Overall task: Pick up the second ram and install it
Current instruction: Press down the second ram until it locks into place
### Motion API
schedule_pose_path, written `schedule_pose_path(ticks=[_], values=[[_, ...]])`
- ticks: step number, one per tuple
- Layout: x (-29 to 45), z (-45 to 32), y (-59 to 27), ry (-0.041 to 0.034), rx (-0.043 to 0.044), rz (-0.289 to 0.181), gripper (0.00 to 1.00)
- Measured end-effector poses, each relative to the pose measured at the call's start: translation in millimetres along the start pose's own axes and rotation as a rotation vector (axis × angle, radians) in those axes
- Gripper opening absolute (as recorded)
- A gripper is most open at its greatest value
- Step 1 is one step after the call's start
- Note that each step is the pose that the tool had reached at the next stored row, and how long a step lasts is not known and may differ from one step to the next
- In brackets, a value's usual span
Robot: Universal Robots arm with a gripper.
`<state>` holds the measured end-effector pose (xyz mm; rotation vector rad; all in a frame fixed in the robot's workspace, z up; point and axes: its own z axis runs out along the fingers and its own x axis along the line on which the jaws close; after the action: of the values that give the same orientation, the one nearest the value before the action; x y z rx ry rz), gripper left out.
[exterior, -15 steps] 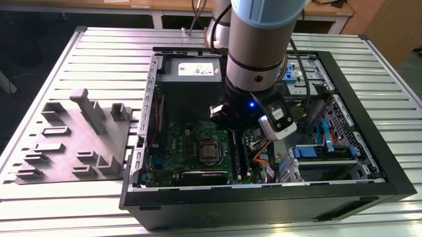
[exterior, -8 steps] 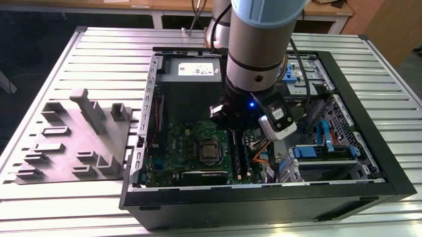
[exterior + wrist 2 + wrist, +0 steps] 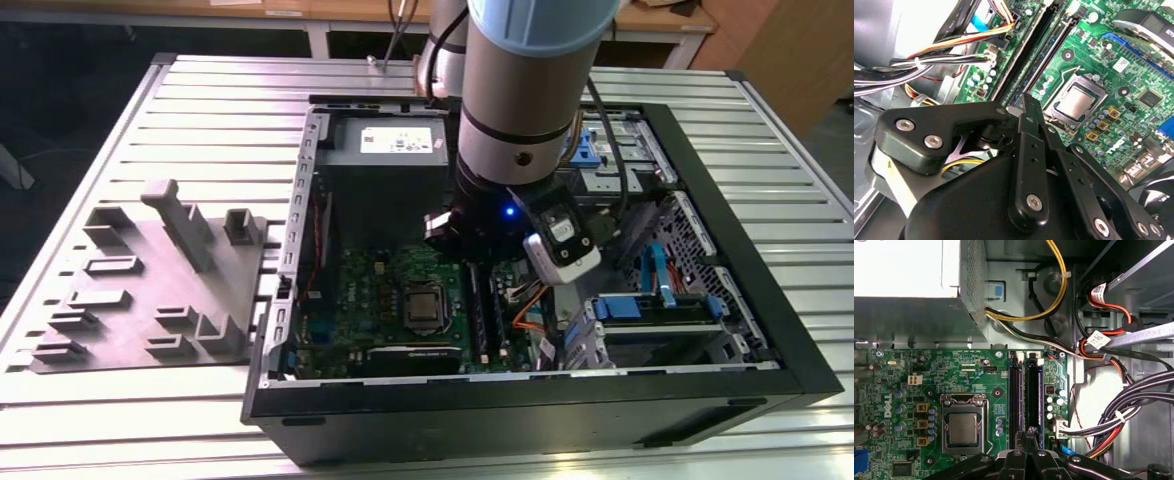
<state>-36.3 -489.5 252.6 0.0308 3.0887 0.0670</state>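
My gripper (image 3: 1026,439) hangs inside the open computer case (image 3: 694,385), low over the green motherboard (image 3: 929,367). Its two black fingers (image 3: 1026,107) are pressed together, with nothing visible between them. The tips sit just over the far end of the two long memory slots (image 3: 1024,395) beside the silver CPU (image 3: 962,429). Both slots (image 3: 1046,47) look dark with bluish edges. I cannot tell whether the second ram is seated in one of them. In the exterior view the gripper (image 3: 478,262) is above the same slots (image 3: 483,315).
Bundles of black, yellow and red cables (image 3: 1124,410) lie close beside the slots. The power supply (image 3: 387,140) fills the far end of the case. Drive bays with blue tabs (image 3: 661,300) are on the exterior view's right. A grey fixture tray (image 3: 147,290) sits left of the case.
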Motion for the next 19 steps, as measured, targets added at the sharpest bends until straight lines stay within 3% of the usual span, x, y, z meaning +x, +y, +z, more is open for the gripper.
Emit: schedule_pose_path(ticks=[5, 15, 19], values=[[0.1, 0.2, 3.9, 0.0000, -0.0007, 0.000, 0.10], [0.7, 2.2, 29.9, 0.0001, -0.0006, 0.000, 0.10], [0.2, 5.9, 35.1, 0.0000, -0.0007, 0.000, 0.10]])
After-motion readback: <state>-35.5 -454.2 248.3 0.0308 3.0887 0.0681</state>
